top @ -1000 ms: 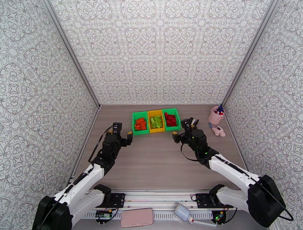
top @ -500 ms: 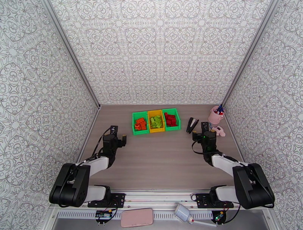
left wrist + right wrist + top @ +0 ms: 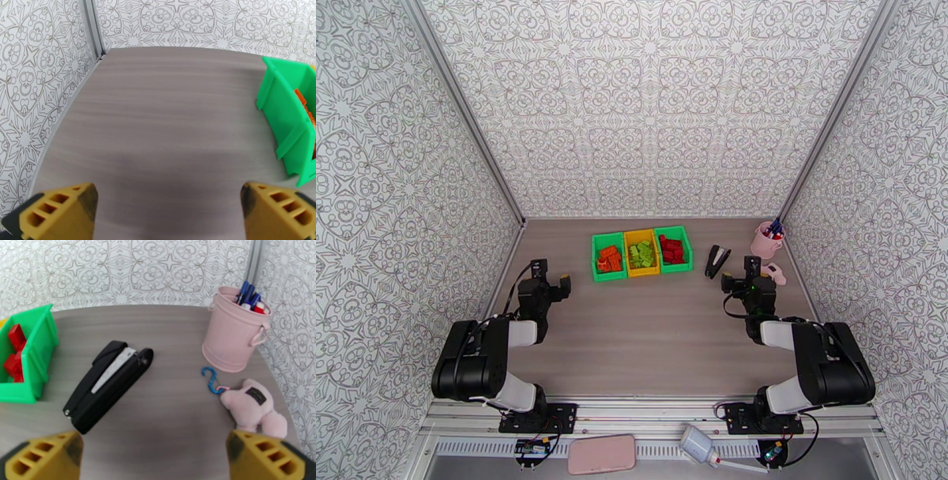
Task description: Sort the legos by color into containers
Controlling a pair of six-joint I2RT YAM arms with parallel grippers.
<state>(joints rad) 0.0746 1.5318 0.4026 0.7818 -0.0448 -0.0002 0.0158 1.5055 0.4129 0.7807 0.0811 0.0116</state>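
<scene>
The containers stand in a row at the back centre. The left green bin [image 3: 594,256] holds orange legos [image 3: 609,258], the yellow bin [image 3: 641,273] holds lime green legos [image 3: 641,253], and the right green bin [image 3: 687,251] holds red legos [image 3: 672,249]. My left gripper [image 3: 551,274] is open and empty, low over the table left of the bins. In its wrist view the left gripper [image 3: 169,197] faces bare table, with the green bin [image 3: 286,118] and orange legos [image 3: 306,106] at right. My right gripper [image 3: 740,271] [image 3: 155,445] is open and empty, right of the bins, near the stapler.
A black stapler [image 3: 716,260] [image 3: 108,384] lies between the right bin [image 3: 35,354] and a pink pen cup [image 3: 766,241] [image 3: 233,334]. A pink plush [image 3: 256,407] with a blue clip [image 3: 211,380] lies by the right wall. Patterned walls close in three sides.
Both arms have folded back toward their bases and moved outward, away from the bins. The right arm's retreat uncovered the stapler. Both grippers stayed open.
</scene>
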